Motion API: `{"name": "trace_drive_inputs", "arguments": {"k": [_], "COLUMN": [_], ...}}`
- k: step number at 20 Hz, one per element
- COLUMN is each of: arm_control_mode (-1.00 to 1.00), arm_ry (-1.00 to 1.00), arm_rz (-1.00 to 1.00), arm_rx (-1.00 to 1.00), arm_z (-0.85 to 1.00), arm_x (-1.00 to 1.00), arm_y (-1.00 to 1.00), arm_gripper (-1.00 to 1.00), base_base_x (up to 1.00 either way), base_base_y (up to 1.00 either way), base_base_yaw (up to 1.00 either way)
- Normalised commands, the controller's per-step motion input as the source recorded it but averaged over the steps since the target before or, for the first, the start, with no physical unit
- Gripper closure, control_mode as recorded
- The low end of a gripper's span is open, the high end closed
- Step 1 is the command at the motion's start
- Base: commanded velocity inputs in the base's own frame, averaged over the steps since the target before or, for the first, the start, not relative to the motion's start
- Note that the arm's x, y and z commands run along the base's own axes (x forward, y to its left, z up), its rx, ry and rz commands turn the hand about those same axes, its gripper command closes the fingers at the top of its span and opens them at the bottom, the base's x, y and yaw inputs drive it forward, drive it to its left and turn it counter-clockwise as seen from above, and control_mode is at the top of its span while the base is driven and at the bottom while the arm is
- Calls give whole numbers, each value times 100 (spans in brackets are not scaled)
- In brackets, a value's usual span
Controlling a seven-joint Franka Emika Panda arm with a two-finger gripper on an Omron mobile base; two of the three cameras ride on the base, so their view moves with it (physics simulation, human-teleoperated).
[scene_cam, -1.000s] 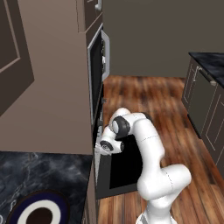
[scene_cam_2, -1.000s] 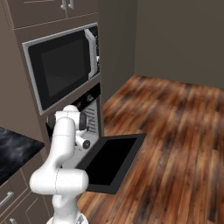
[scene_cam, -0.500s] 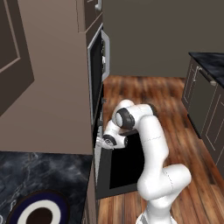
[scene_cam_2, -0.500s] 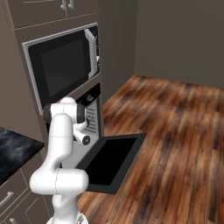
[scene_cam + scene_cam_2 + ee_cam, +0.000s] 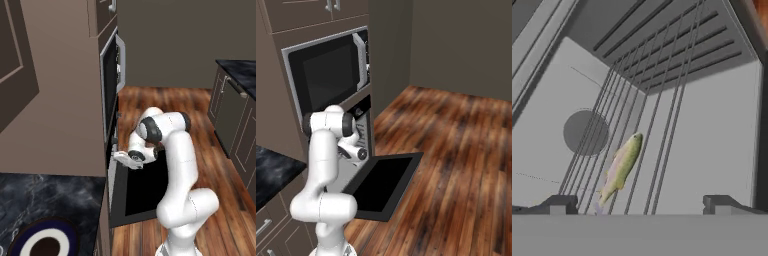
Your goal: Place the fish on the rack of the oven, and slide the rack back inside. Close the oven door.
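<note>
The fish (image 5: pixel 622 165), slim and pale with a greenish back, lies along the thin wires of the rack (image 5: pixel 662 100) inside the light grey oven cavity. My gripper (image 5: pixel 641 204) is open and holds nothing; its dark fingertips (image 5: pixel 562 202) stand just short of the fish's tail. From the base views the gripper (image 5: pixel 121 156) (image 5: pixel 357 149) is at the mouth of the oven (image 5: pixel 362 111). The oven door (image 5: pixel 142 185) (image 5: pixel 383 185) hangs fully open and flat below the hand.
A built-in microwave (image 5: pixel 326 75) sits above the oven. A round blue-rimmed plate (image 5: pixel 42 245) rests on the dark marble counter (image 5: pixel 50 200) to the left. Dark cabinets (image 5: pixel 235 115) line the far right. Wooden floor (image 5: pixel 456 150) spreads beyond the door.
The arm's elbow has swung away from the oven front and the hand has drawn back out of the oven. The jaws stayed open.
</note>
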Motion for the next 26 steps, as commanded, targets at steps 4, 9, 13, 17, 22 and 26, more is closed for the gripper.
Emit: {"name": "trace_drive_inputs", "arguments": {"k": [4,9,13,17,22,26], "arm_control_mode": [-100,-100,-100,-100,-100,-100], "arm_ry": [6,0,0,-2,-3,0], "arm_rz": [0,0,-1,-4,-5,-9], "arm_rx": [-2,-1,0,0,0,0], "arm_z": [62,59,49,76,100,94], "arm_x": [-33,-53,-91,-95,-79,-82], "arm_y": [-84,-92,-95,-81,-56,-55], "arm_gripper": [-100,-100,-100,-100,-100,-100], "base_base_x": [0,0,0,0,0,0], "base_base_y": [0,0,0,0,0,0], "base_base_yaw": [0,0,0,0,0,0]}}
